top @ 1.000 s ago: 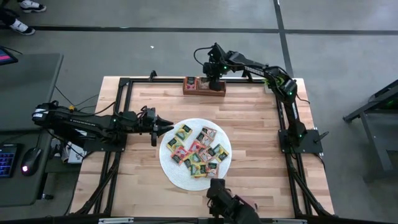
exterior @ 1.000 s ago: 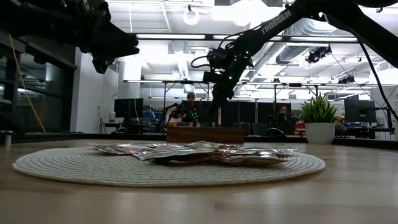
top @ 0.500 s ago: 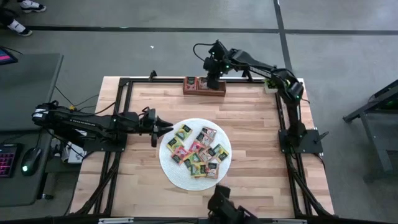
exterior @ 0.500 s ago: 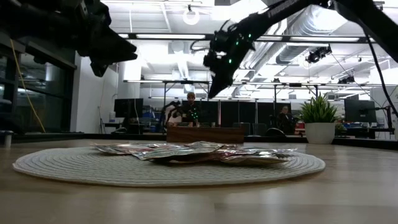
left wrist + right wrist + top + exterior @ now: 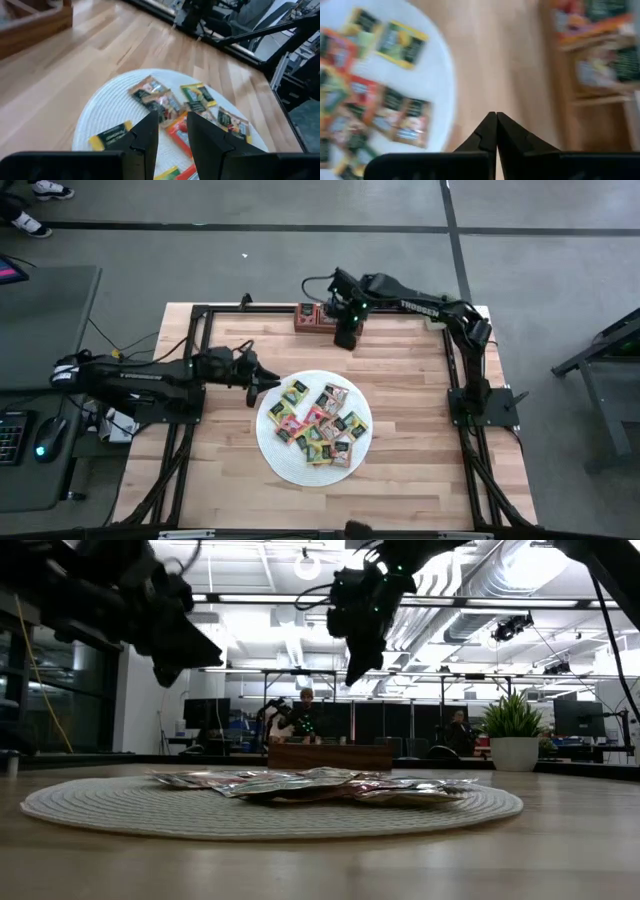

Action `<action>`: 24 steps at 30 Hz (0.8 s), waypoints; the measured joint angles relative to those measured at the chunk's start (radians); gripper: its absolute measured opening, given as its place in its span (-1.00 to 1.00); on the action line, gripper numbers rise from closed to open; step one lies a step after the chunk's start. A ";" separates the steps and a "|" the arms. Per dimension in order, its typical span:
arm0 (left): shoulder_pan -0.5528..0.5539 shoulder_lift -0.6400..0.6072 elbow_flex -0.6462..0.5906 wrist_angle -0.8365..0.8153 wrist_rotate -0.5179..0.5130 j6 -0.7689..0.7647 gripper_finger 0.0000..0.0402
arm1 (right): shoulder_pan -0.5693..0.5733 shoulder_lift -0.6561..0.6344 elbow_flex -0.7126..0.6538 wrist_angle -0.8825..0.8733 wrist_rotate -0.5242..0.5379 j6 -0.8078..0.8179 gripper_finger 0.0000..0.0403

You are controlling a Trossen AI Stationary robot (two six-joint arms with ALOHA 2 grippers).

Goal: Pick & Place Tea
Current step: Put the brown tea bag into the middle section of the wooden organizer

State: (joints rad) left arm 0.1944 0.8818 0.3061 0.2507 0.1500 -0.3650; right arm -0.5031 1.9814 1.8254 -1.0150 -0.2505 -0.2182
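Observation:
Several tea packets in red, orange, yellow and green lie flat on a round white woven mat in the middle of the table; the low view shows them as a flat heap. My left gripper hangs at the mat's left edge, slanting down toward the packets. It is open with a narrow gap, and nothing is between the fingers. My right gripper is shut and empty. It points down above bare wood between the mat and the wooden tray.
The brown tray stands at the table's far edge with packets in its compartments. A black frame runs round the tabletop. Bare wood lies to the right of the mat and near the front edge.
My right gripper has risen from the tray and come toward the near edge, over the wood between tray and mat, turning as it went. My left gripper has sunk a little at the mat's left edge. The packets on the mat have not moved.

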 joint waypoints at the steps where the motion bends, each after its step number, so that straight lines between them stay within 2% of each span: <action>1: 0.033 0.022 0.000 0.014 0.048 0.000 -0.50 | 0.011 -0.013 -0.031 0.023 -0.024 0.022 -0.99; 5: 0.135 0.117 0.000 0.117 0.218 -0.002 -0.50 | 0.047 -0.085 -0.243 0.189 -0.090 0.142 -0.99; 12: 0.185 0.322 0.086 0.150 0.377 0.012 -0.50 | 0.171 -0.306 -0.642 0.593 -0.022 0.398 -1.00; 17: 0.165 0.502 0.220 0.142 0.466 0.071 -0.50 | 0.308 -0.409 -0.810 0.764 0.118 0.511 -1.00; 24: 0.150 0.669 0.333 0.135 0.508 0.099 -0.50 | 0.477 -0.417 -0.919 0.893 0.301 0.633 -1.00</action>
State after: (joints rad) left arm 0.3444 1.5506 0.6396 0.3861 0.6581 -0.2663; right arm -0.0257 1.5647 0.9066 -0.1225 0.0508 0.4148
